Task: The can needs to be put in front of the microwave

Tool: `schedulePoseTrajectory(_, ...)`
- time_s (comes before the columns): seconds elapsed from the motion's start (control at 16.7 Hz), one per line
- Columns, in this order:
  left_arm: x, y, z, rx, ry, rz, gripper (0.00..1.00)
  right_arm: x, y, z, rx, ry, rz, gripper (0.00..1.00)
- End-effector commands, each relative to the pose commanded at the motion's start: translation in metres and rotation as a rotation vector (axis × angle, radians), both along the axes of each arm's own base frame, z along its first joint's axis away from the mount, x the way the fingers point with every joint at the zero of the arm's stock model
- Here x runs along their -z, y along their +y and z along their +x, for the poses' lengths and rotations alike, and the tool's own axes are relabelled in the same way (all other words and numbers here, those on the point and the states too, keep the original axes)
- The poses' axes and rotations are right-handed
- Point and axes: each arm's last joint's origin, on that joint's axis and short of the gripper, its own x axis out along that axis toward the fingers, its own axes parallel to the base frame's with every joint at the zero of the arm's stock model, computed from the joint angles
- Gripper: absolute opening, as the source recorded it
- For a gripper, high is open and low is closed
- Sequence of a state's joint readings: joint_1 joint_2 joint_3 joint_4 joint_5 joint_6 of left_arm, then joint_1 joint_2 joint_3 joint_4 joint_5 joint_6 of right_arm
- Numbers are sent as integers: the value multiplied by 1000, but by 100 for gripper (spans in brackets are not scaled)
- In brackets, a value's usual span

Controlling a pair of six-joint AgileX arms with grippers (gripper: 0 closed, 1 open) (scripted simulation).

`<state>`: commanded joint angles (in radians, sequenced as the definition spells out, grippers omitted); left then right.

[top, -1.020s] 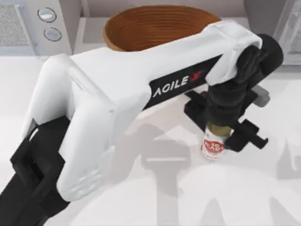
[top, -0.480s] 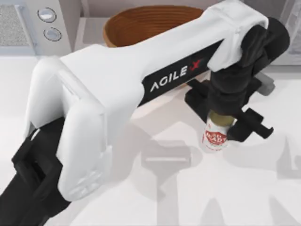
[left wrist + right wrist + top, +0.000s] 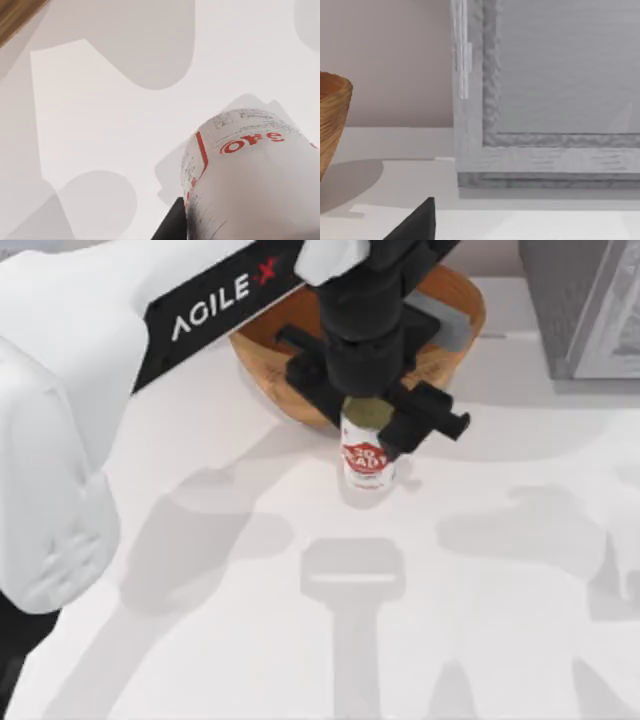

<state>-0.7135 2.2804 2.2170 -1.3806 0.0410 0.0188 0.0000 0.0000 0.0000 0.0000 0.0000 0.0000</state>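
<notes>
- Overhead, left arm [image 3: 60, 430] sprawling across the table's left half, reaching to mid-table beside the wooden bowl [image 3: 455, 310].
- At the far right edge, a darker grey box [image 3: 580, 305] with a pale framed panel; not the microwave wanted, judging by the lack of knobs. Same box looming close in the right wrist view, so right arm presumably parked on that side.
- Left gripper [image 3: 368, 420] pointing straight down, fingers closed around the can [image 3: 367, 458] near its gold top, one black finger [image 3: 425, 420] sticking out to the right.
- Can upright, long axis vertical, hanging directly below the gripper, just in front of the bowl's rim; apparently lifted off the table, though hard to confirm. Label and a sliver of black finger large in the left wrist view.
- Probably mid-carry. Set-down spot likely toward the table's far left, so the coming move runs leftward with the can kept upright and clear of the bowl.
</notes>
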Motion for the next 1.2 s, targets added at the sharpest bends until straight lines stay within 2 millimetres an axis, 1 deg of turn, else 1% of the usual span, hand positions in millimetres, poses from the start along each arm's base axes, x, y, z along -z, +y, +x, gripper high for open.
schedulePoseTrajectory(0.06, -9, 30, 13, -41, -2, -9, 0, 0, 0, 0, 0, 0, 0, 100)
schedulePoseTrajectory(0.12, -14, 65, 28, -95, -3, -14, 0, 0, 0, 0, 0, 0, 0, 100)
schedulePoseTrajectory(0.24, -19, 143, 51, -228, -8, -19, 0, 0, 0, 0, 0, 0, 0, 100)
schedulePoseTrajectory(0.3, -19, 184, 59, -303, -12, -18, 0, 0, 0, 0, 0, 0, 0, 100)
schedulePoseTrajectory(0.42, -11, 257, 65, -445, -16, -8, 0, 0, 0, 0, 0, 0, 0, 100)
schedulePoseTrajectory(0.48, -4, 288, 65, -506, -13, 0, 0, 0, 0, 0, 0, 0, 0, 100)
schedulePoseTrajectory(0.54, 5, 314, 64, -560, -9, 9, 0, 0, 0, 0, 0, 0, 0, 100)
schedulePoseTrajectory(0.6, 14, 335, 62, -605, -3, 18, 0, 0, 0, 0, 0, 0, 0, 100)
schedulePoseTrajectory(0.72, 31, 366, 59, -672, 9, 34, 0, 0, 0, 0, 0, 0, 0, 100)
schedulePoseTrajectory(0.84, 40, 379, 57, -703, 12, 43, 0, 0, 0, 0, 0, 0, 0, 100)
schedulePoseTrajectory(1.08, 39, 378, 57, -700, 12, 45, 0, 0, 0, 0, 0, 0, 0, 100)
schedulePoseTrajectory(1.2, 42, 378, 58, -702, 12, 44, 0, 0, 0, 0, 0, 0, 0, 100)
